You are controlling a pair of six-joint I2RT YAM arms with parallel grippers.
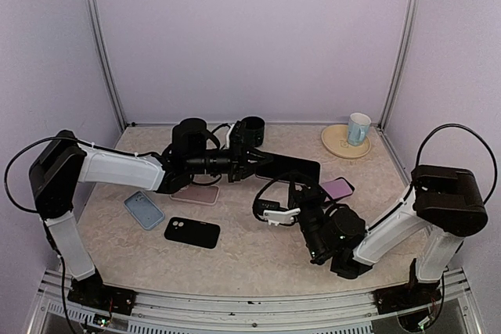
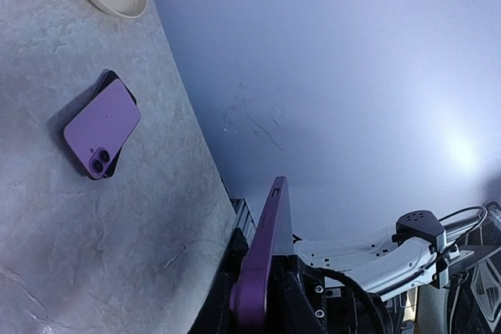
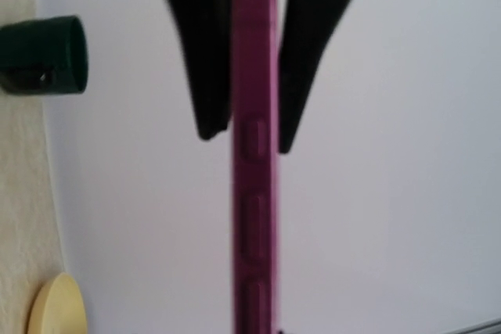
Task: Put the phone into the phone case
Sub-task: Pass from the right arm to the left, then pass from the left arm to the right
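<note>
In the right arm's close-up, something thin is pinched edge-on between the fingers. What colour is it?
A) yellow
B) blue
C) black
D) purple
D: in the right wrist view, the thing clamped between the black fingers shows a purple edge with raised side buttons.

Soft, even light from overhead — only faint shadows on the table [image 1: 258, 260]. My left wrist view catches bright glare on the wall [image 2: 462, 154]; my right shows the phone [image 3: 254, 154] blurred, close up.
</note>
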